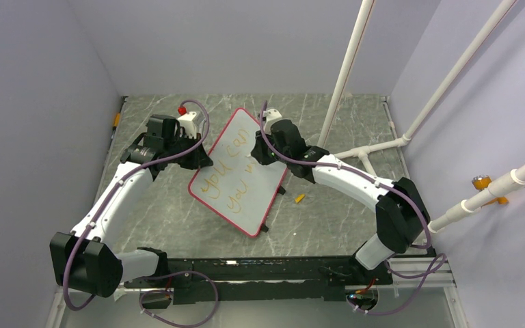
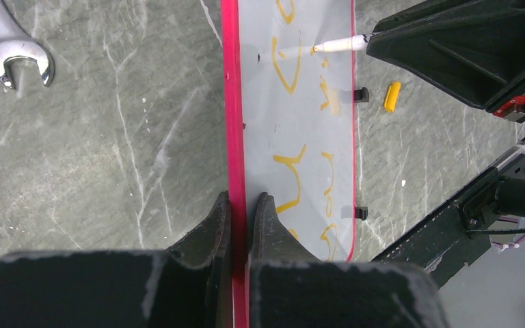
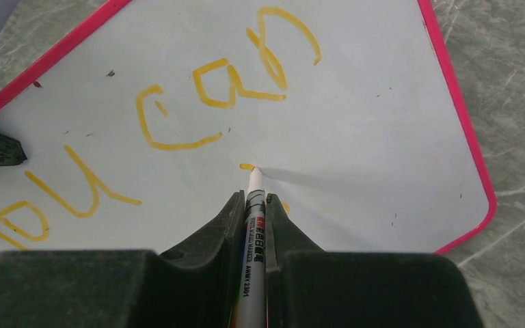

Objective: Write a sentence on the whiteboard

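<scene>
The whiteboard (image 1: pixel 247 131), white with a red-pink frame, lies slanted at the table's middle. Orange words (image 1: pixel 227 158) read "you can", with "you" and the start of another word below. My left gripper (image 1: pixel 204 161) is shut on the board's left frame edge, seen in the left wrist view (image 2: pixel 240 201) with one finger on each side of the red frame (image 2: pixel 231 102). My right gripper (image 3: pixel 255 198) is shut on a grey marker (image 3: pixel 253 236). Its white tip (image 3: pixel 255 175) touches the board (image 3: pixel 369 123) at a short orange stroke under "can" (image 3: pixel 212 89).
An orange marker cap (image 1: pixel 299 199) lies on the table right of the board, also in the left wrist view (image 2: pixel 392 96). A steel wrench (image 2: pixel 14 51) lies left of the board. White pipes (image 1: pixel 347 72) stand at the back right. Walls enclose three sides.
</scene>
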You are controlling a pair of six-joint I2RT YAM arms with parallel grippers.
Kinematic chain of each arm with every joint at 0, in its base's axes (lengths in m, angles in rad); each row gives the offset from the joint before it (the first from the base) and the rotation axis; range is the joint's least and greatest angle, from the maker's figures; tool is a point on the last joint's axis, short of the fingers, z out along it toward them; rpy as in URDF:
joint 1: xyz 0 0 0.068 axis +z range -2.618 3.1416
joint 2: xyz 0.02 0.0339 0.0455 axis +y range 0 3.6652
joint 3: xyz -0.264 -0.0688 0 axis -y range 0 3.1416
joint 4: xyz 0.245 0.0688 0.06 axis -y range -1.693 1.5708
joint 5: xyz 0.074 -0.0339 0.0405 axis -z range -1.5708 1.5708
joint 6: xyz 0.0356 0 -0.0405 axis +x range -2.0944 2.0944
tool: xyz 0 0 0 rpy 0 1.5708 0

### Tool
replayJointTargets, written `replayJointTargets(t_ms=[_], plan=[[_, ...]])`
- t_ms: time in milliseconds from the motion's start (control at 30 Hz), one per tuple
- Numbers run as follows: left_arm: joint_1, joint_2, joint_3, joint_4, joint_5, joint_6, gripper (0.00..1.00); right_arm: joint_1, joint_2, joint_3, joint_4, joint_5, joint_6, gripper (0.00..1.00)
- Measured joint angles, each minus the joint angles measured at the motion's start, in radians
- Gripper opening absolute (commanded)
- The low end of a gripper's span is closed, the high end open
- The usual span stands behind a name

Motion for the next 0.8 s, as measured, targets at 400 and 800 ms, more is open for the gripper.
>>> replayJointTargets(t_ms=[400,800], plan=[[0.000,0.000,0.000,0.007,0.002,0.000,0.00,0.001,-0.036,0.000,-0.055,0.047,-0.003,0.00],[0.000,0.000,0.000,0.007,0.002,0.000,0.00,-0.018,-0.041,0.035,-0.062,0.058,-0.003,0.00]])
